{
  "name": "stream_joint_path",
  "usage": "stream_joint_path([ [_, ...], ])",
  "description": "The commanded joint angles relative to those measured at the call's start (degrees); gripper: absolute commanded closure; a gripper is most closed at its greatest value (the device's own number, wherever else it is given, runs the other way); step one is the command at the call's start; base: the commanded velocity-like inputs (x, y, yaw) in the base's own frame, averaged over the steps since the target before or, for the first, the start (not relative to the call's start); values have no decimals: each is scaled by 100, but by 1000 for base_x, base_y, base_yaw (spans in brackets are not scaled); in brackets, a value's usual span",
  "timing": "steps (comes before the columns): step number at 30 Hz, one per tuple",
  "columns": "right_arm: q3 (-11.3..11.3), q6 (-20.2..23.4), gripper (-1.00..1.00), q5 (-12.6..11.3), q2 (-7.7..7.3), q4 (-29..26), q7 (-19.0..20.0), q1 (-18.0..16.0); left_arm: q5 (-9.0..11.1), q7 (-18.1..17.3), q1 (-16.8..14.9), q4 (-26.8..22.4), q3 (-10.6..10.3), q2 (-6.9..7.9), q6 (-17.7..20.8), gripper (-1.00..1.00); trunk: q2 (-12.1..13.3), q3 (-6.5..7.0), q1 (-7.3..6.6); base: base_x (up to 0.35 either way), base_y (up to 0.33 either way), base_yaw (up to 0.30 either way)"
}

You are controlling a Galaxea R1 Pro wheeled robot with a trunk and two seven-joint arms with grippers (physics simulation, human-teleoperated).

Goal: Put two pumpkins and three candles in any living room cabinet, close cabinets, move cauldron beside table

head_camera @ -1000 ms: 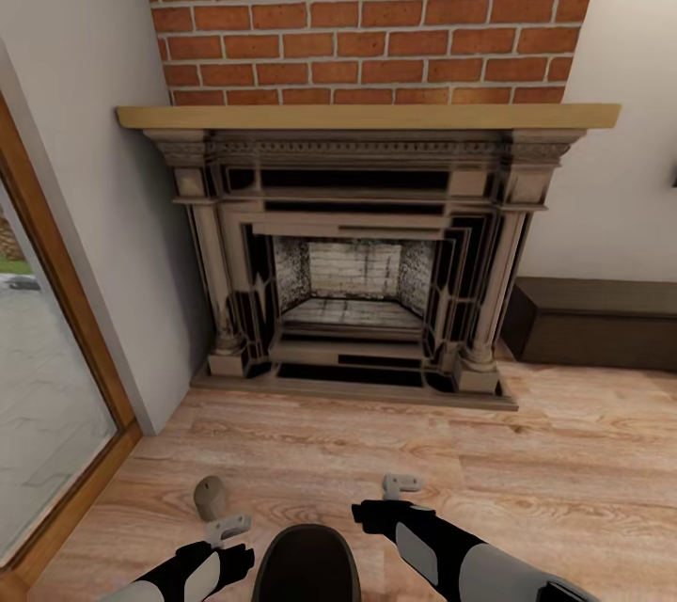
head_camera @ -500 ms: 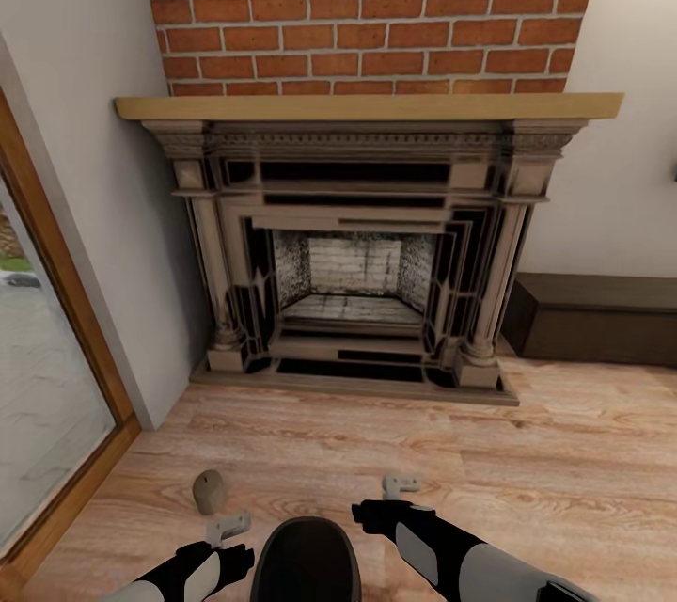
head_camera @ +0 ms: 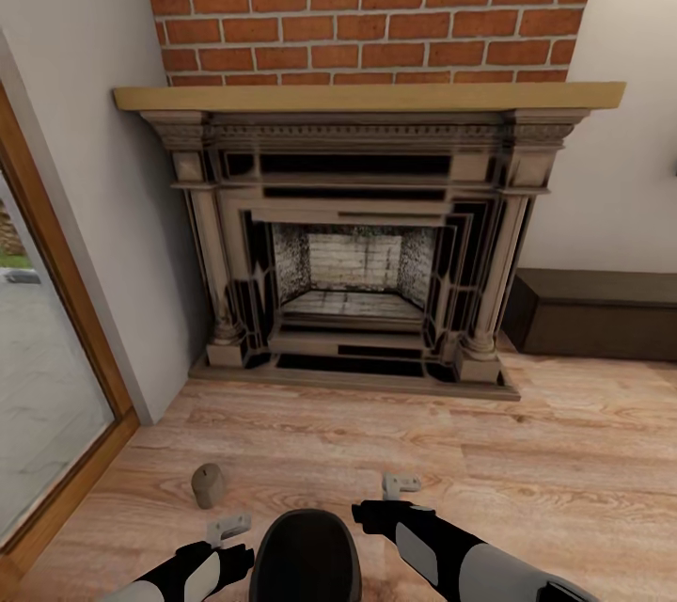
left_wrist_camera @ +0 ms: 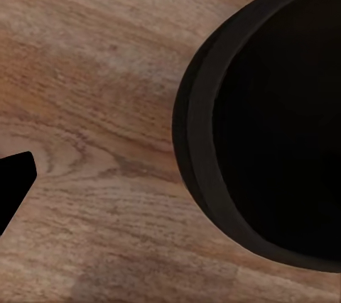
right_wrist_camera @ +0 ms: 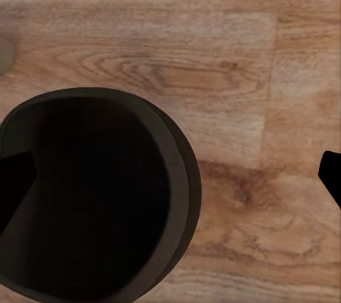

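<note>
Probably light and rigid, the candle [head_camera: 208, 485] suits a grip across its sides; both hands are open, I can tell.

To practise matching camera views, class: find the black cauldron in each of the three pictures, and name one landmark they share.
Head view: the cauldron sits at the bottom centre, between the two arms.
Left wrist view: its dark mouth takes up the right side.
Right wrist view: it takes up the lower left.
Shared landmark: the wooden plank floor beneath it.
</note>
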Motion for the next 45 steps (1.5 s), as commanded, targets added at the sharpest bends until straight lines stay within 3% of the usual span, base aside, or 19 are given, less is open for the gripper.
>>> stream_joint_path([
  [1,36,19,-100,-29,-3,-12,-36,-6,59,33,0,-14,-50,1,31,-100,-44,-24,22,0,0,0],
  [8,36,19,-100,-28,-3,-12,-36,-5,61,30,0,-14,-55,-7,30,-100,-325,-150,175,0,0,0],
  [15,42,21,-100,-28,-3,-22,-28,-5,52,-298,0,-7,-48,22,31,-100,-606,-275,329,0,0,0],
  [23,45,93,-100,-21,-3,-52,-9,-5,56,-392,0,-5,-48,44,35,-100,-926,-419,505,0,0,0],
  [31,55,135,-100,-19,-3,-66,-9,-5,36,-1038,0,8,-56,96,39,-100,-1247,-562,681,0,0,0],
  [37,405,141,-100,-25,0,-79,-24,-8,31,-1112,0,12,-58,106,39,-100,-1488,-670,812,0,0,0],
  [45,486,138,-100,-27,-2,-82,-27,-6,31,-1126,0,12,-57,106,39,-100,-1809,-814,988,0,0,0],
])
